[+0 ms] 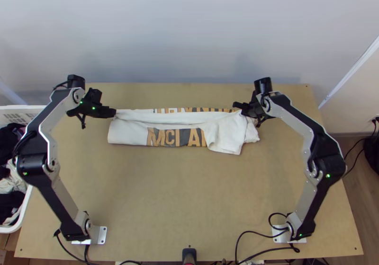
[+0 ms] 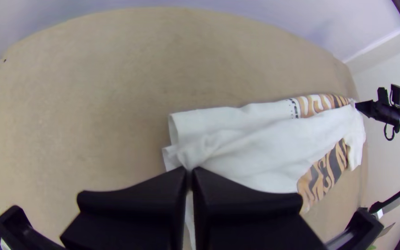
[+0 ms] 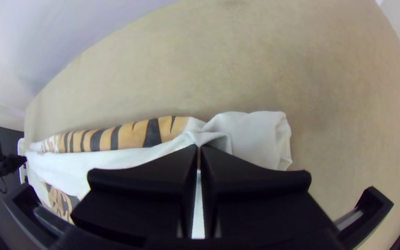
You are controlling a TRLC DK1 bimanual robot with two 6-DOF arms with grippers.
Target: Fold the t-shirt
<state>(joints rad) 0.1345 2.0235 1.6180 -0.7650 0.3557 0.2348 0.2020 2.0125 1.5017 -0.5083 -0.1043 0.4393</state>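
The white t-shirt [image 1: 130, 135], with orange and grey print, lies in a long narrow folded strip across the upper part of the table. At the strip's left end, my left gripper [image 1: 114, 113] is shut on its cloth; in the left wrist view the t-shirt [image 2: 260, 148] bunches up at the tips of my left gripper [image 2: 190, 170]. My right gripper [image 1: 240, 109] is shut on the cloth near the right end. The right wrist view has the white fabric [image 3: 255, 134] gathered at my right gripper [image 3: 198, 149], with a loose part beyond it.
The light wooden table [image 1: 189, 184] extends toward the arms' bases, with a wall along its far edge. A white basket [image 1: 23, 208] of dark and light clothes stands off the table's left side. Black cables [image 1: 258, 232] run along the near edge.
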